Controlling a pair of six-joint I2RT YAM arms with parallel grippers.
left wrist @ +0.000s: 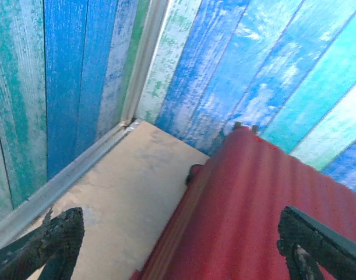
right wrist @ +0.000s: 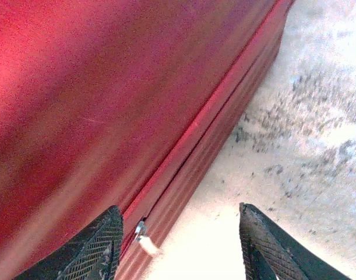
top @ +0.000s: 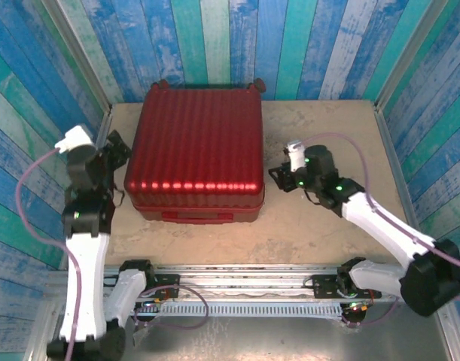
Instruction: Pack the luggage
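Observation:
The luggage (top: 196,150) is a dark-red ribbed hard-shell suitcase lying flat and closed in the middle of the table. My left gripper (top: 117,162) hovers at its left side, jaws wide open; in the left wrist view the gripper (left wrist: 178,233) straddles the edge of the luggage (left wrist: 253,210) with nothing between the fingers. My right gripper (top: 278,179) is at the suitcase's right side. In the right wrist view that gripper (right wrist: 180,221) stands open beside the seam of the luggage (right wrist: 108,87). A small zipper pull (right wrist: 144,236) sticks out near the left finger, untouched.
Striped blue-green plank walls (top: 237,45) close in the table on three sides. Bare beige tabletop (top: 327,128) lies to the right of the suitcase, with a narrower strip on its left (left wrist: 125,175). The arms' rail (top: 245,289) runs along the near edge.

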